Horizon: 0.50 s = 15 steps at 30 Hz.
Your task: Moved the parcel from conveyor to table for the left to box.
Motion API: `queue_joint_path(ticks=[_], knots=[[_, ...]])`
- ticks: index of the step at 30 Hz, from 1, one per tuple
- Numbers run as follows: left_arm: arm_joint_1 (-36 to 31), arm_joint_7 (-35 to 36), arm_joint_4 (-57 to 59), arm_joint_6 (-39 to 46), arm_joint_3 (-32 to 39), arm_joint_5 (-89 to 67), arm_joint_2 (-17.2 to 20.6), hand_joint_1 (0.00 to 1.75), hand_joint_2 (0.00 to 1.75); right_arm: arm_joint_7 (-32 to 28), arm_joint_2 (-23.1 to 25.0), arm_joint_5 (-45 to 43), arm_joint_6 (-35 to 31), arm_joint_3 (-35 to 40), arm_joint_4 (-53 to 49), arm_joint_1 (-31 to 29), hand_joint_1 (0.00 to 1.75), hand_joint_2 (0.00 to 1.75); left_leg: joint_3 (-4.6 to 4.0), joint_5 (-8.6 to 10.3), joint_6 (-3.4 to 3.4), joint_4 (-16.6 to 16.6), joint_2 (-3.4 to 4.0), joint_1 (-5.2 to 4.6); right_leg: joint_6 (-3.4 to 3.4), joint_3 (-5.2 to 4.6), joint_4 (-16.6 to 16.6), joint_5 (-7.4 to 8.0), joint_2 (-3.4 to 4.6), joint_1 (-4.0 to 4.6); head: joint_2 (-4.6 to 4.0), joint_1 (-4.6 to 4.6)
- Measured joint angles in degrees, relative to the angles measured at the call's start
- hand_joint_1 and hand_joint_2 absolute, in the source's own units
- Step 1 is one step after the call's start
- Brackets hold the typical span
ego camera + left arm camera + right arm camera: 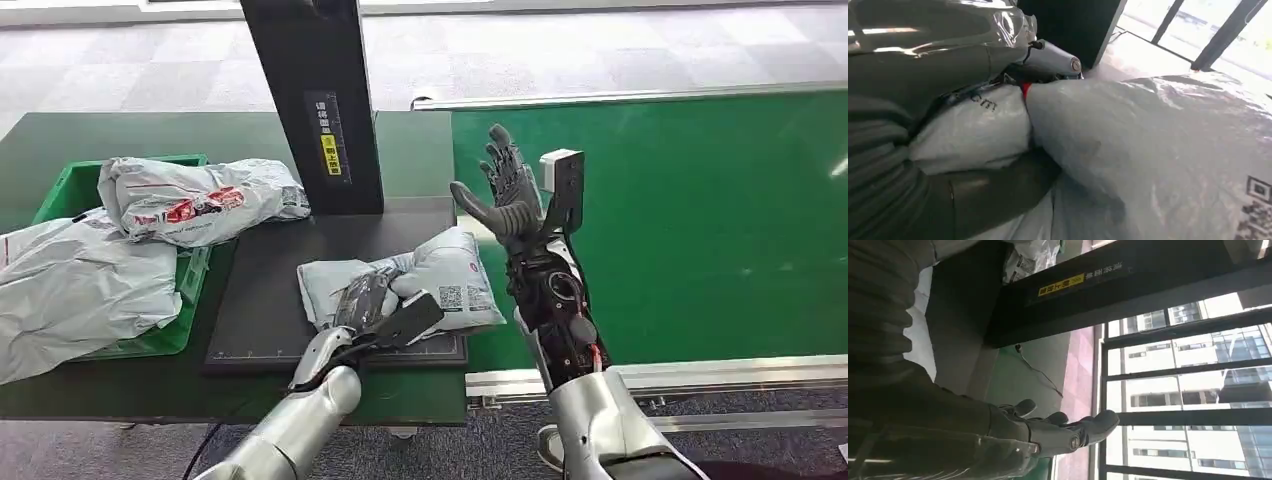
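The landmark is the black mat point(270, 290) on the dark green surface point(60, 140).

Nearest the robot, two silver arms enter. The left hand point(365, 300) rests on the grey parcel point(440, 280) at the near side of the mat; in the left wrist view its fingers point(1048, 57) press into the bag's crumpled film point(1148, 145), closing on a fold. The right hand point(505, 190) is raised just off the mat's right edge, at the edge of the conveyor, palm upright, fingers spread wide, holding nothing; the right wrist view shows the extended fingers point(1068, 432) against windows.

Parcel count: three grey poly bags. One lies on the mat under the left hand, with a QR label point(452, 297) facing up. One with red print point(200, 200) lies at the mat's far left corner, resting partly on the green bin point(160, 335). One larger bag point(70, 290) lies left of the mat, draped over the same bin.

One green bin sits left of the mat. One black upright post point(315, 100) with a yellow label point(331, 155) rises from the mat's far edge.

One conveyor with a green belt point(680, 220) and a metal side rail point(660, 378) runs right of the mat. Beyond the surface, the floor is grey carpet tile point(560, 50).
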Motion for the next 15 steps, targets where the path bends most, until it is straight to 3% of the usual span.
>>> queue_joint_path(ticks=[6,15], knots=[[0.2,-2.3,-0.3,2.2,0.1,1.2,0.0,1.75,1.75,0.0,0.0,0.9,0.6,0.0,-0.2,0.2,0.00,1.75,0.00,0.00,0.00,0.0,0.00,0.00,0.00,-0.01,0.0,0.00,0.00,0.00,0.02,0.00],[5.1,-11.7,-7.8,12.5,2.3,8.6,0.6,1.75,1.75,0.0,-0.9,1.5,0.7,0.0,-2.0,1.8,0.00,1.75,-0.29,0.00,-0.01,0.0,0.06,0.00,0.00,-0.36,0.0,0.00,0.06,0.01,0.02,0.00]])
